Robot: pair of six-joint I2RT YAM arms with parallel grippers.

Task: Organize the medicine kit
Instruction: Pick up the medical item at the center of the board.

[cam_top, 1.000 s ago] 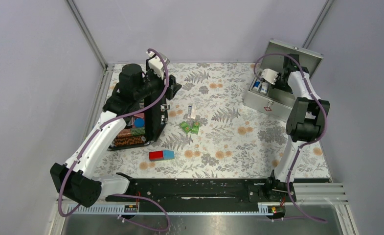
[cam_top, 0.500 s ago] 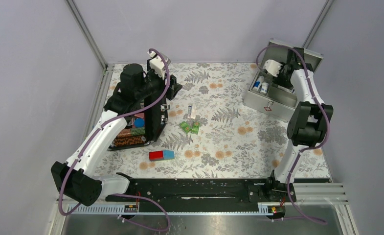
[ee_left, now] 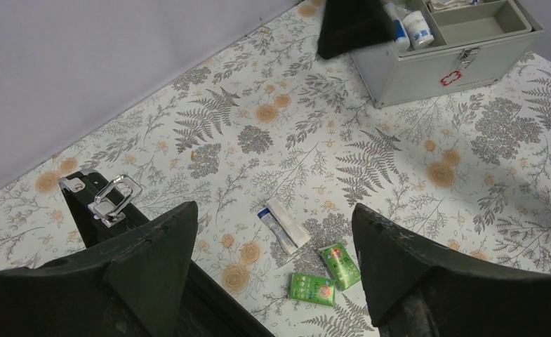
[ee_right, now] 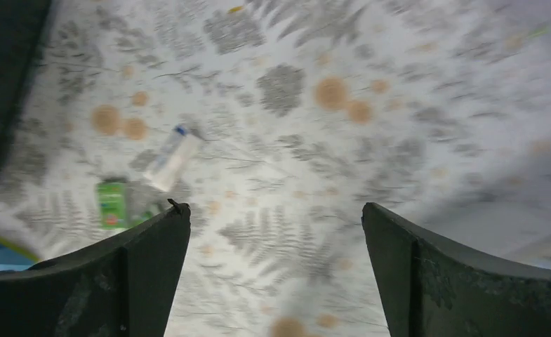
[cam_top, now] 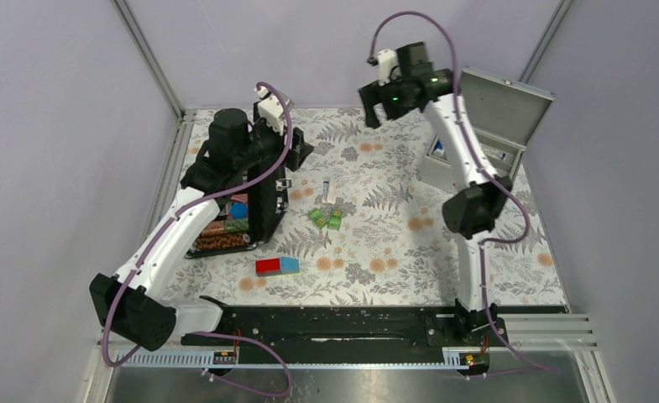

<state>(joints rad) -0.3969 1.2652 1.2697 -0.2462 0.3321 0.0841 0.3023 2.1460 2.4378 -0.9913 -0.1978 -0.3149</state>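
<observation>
Desk [cam_top: 376, 243], fern-and-flower print, far right corner: the grey rectangular metal medicine kit [cam_top: 431, 173] stands there, close to the back wall. Its hinged lid [cam_top: 506, 105] is up and leans back, away from the desk's middle, so the inner tray is open from above. Small white bottles with blue labels [ee_left: 413, 15] stand in the end compartment nearest the desk's middle. The long axis runs on a slant, from far-centre toward near-right. The front wall with the red-cross mark [ee_left: 451, 74] faces the desk's near edge.

My right arm [cam_top: 453, 134] reaches high over the far middle of the desk, and my right jaws are well apart from the kit. They are spread wide with nothing between them. That wrist view is blurred but looks down on the loose stock. My left jaws are also wide apart and empty, hovering over the edge of the black case with colourful contents [cam_top: 225, 231] at the desk's left.

Loose between case and kit:
- white tube with blue cap [ee_left: 283, 226]
- two green packets [ee_left: 327, 278] just beside it, on the near side
- red and blue block [cam_top: 277, 266], lying apart, nearer my bases

I judge these lie out because they are not yet packed, and the lid is raised to take them. The tube looks like the natural next pick for my right jaws. It is slim and flat, so it is best gripped across its narrow width.
</observation>
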